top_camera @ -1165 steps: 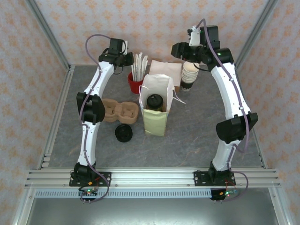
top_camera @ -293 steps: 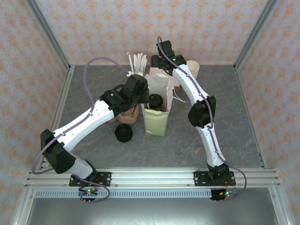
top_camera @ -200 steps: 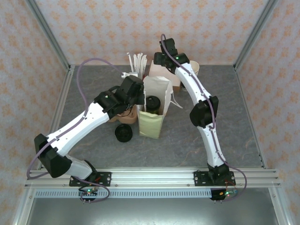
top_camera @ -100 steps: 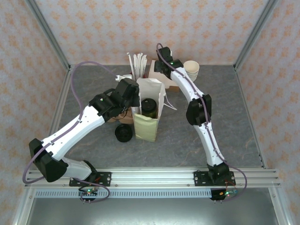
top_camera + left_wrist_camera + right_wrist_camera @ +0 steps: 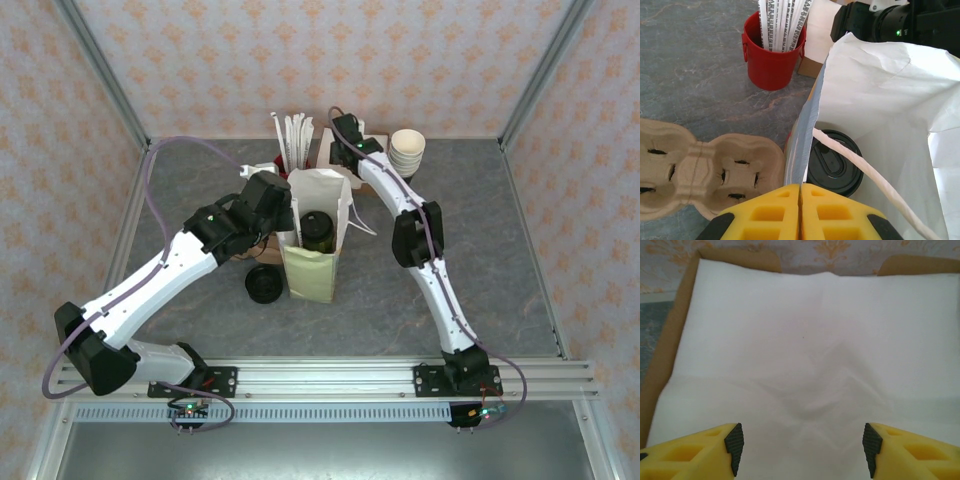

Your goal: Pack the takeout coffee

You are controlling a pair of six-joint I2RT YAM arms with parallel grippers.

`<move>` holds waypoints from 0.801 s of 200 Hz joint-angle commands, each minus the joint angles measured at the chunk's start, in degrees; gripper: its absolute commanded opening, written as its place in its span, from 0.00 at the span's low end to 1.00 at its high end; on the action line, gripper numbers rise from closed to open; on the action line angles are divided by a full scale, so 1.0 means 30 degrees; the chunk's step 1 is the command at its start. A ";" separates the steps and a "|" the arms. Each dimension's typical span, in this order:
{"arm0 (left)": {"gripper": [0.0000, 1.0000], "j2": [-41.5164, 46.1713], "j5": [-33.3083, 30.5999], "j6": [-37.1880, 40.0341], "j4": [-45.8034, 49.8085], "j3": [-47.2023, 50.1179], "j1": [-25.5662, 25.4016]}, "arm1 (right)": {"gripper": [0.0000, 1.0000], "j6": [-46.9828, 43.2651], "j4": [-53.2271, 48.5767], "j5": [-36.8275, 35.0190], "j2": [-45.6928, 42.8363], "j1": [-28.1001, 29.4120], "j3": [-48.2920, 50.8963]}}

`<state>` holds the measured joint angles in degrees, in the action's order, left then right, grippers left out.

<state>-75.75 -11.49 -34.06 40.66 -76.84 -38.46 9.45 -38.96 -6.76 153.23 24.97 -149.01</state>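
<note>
The takeout coffee [image 5: 318, 226] stands inside the white paper bag [image 5: 322, 190], its round black lid [image 5: 835, 161] facing up. My left gripper [image 5: 801, 189] is shut on the bag's left rim [image 5: 805, 135], seen from above as the left gripper [image 5: 284, 214] at the bag's left side. A white handle cord [image 5: 865, 170] lies across the lid. My right gripper [image 5: 802, 450] hangs open over a stack of white napkins [image 5: 810, 355] in a cardboard box [image 5: 665, 355], behind the bag; in the top view the right gripper [image 5: 345, 148] is at the back.
A red cup of wrapped sticks [image 5: 772, 55] stands behind the bag at left. A brown pulp cup carrier [image 5: 700, 172] lies left of the bag. A black disc [image 5: 264, 284] sits in front of it. Stacked cream cups [image 5: 407, 150] stand at back right.
The left gripper has dragged the bag with the coffee leftward and nearer. The right arm has swung back and down over the napkin box.
</note>
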 commanded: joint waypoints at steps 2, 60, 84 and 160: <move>0.10 0.0548 -0.0789 -0.0423 -0.0063 0.0226 0.0134 | 0.67 0.0126 0.0527 -0.0988 0.0555 0.0100 -0.0237; 0.09 0.0596 -0.0758 -0.0397 -0.0166 0.0242 0.0134 | 0.68 0.0269 0.0239 -0.1485 0.1336 0.0100 -0.0633; 0.09 0.0620 -0.0744 -0.0396 -0.0155 0.0212 0.0134 | 0.69 0.0732 -0.0296 -0.1807 0.1376 -0.0028 -0.0788; 0.09 0.0733 -0.0525 -0.0375 -0.0313 0.0187 0.0134 | 0.49 0.0863 -0.0935 -0.1496 0.1418 -0.0032 -0.0574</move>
<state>-75.46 -11.57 -34.52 40.66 -76.64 -38.46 11.46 -39.07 -9.67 156.66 25.02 -149.27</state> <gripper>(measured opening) 0.094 0.542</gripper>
